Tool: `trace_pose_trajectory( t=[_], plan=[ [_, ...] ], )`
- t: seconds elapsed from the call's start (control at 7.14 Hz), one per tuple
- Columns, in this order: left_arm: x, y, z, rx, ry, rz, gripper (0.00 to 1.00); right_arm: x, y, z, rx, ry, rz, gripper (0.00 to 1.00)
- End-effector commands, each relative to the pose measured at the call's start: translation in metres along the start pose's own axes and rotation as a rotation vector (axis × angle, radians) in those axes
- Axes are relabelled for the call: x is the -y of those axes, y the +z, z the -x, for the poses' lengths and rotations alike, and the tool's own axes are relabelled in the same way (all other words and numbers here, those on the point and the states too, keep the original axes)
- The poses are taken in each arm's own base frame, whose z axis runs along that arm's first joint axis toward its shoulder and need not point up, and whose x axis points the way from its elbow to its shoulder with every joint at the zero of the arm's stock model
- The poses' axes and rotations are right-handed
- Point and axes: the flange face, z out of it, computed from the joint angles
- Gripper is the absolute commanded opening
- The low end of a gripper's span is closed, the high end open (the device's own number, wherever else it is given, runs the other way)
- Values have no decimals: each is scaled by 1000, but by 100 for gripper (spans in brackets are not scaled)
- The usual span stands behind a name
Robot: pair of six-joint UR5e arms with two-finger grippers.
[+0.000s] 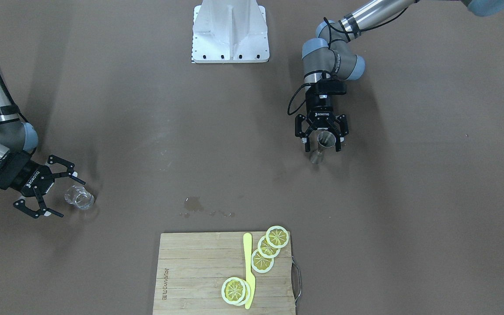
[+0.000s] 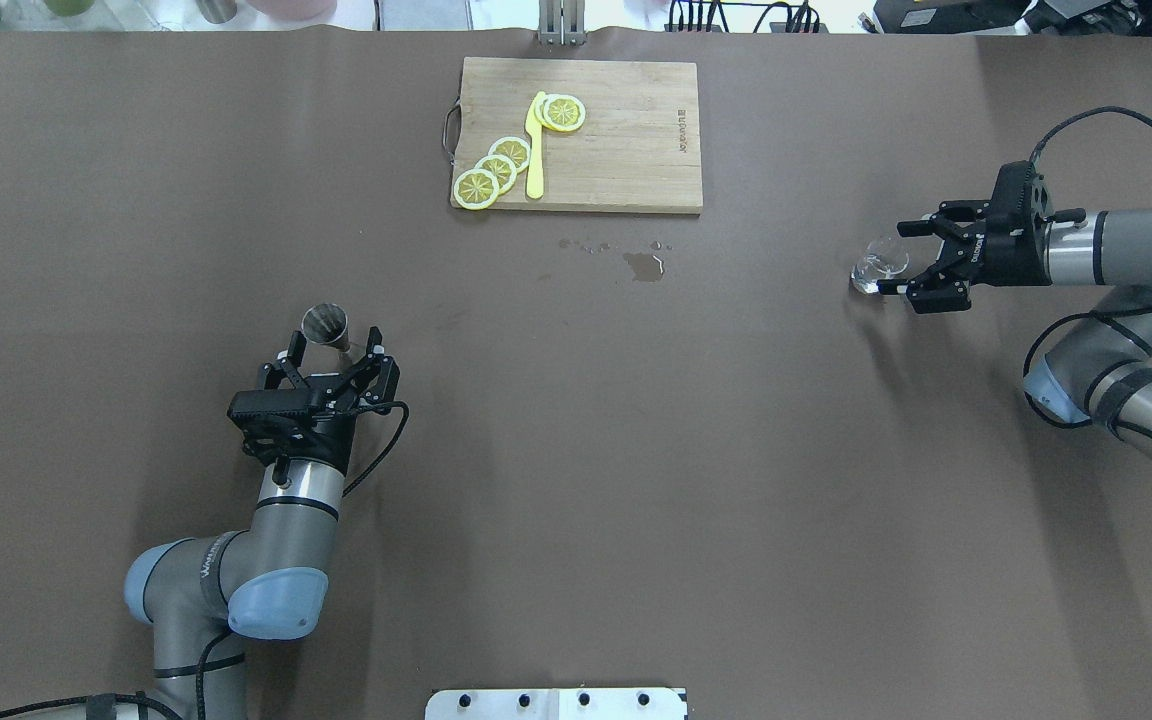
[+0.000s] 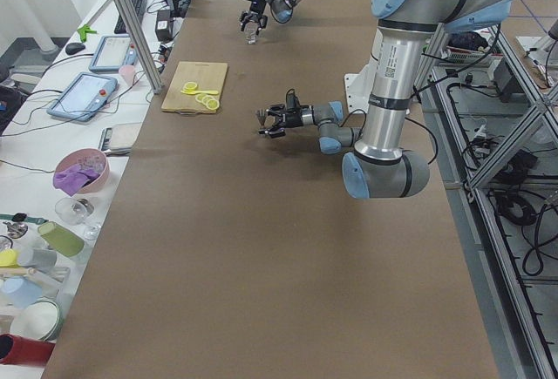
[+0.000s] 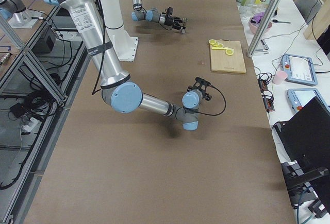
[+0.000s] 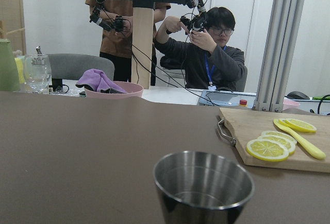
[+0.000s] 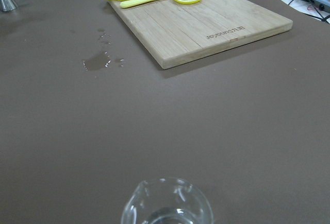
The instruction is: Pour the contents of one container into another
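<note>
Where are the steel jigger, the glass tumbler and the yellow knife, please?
steel jigger [image 2: 325,322], overhead view, its open top cone.
glass tumbler [image 2: 881,262], overhead view, its body.
yellow knife [image 2: 535,152], overhead view, mid-length.

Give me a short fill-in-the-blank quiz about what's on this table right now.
1. The left gripper, open, faces the small steel ___.
2. The right gripper has its jaws ___ at the clear glass.
3. The yellow knife lies on the wooden ___.
Missing words: jigger; open; board.
</note>
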Motion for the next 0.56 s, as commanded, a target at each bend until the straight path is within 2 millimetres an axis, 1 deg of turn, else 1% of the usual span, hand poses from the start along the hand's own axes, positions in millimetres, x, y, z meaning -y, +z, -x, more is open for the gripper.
trace_pose_trajectory(
  t=[0.0,0.28,0.42],
  plan=[
    [-2,1,0,2,6,-2,94,-2,3,4,10,3,0,100],
    [-3,1,0,2,12,4,93,0,4,6,23,-4,-3,100],
    [-3,1,0,2,13,5,93,-7,1,5,25,-9,-10,100]
  ],
)
